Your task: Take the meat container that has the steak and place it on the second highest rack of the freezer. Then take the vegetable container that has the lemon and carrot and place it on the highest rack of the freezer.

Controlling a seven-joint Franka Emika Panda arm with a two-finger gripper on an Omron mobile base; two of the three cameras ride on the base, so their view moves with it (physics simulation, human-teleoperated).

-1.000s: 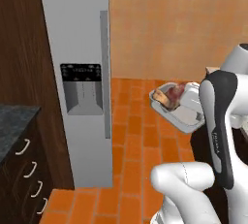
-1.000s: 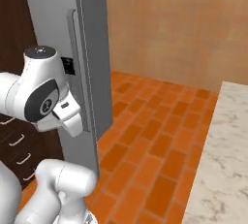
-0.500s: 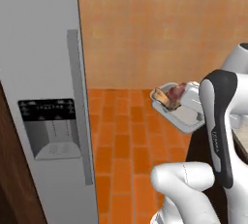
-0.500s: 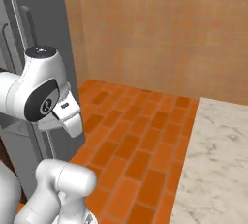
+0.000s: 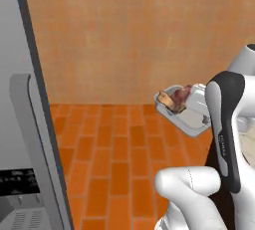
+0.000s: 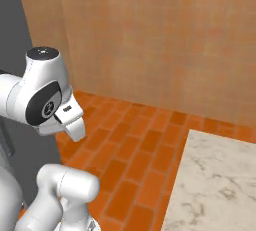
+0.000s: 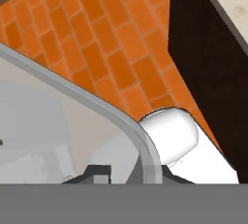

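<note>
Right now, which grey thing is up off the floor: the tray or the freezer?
The tray, the small shallow one carrying the steak above the brick floor. The freezer is the tall slab at left.

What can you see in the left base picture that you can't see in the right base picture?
The left base view alone has the meat container with the steak in it, held up over the floor, and the freezer door's long handle. The right base view shows more of the pale marble counter at the lower right. Both share the orange brick floor, the tan wall and the robot's white arm.
</note>
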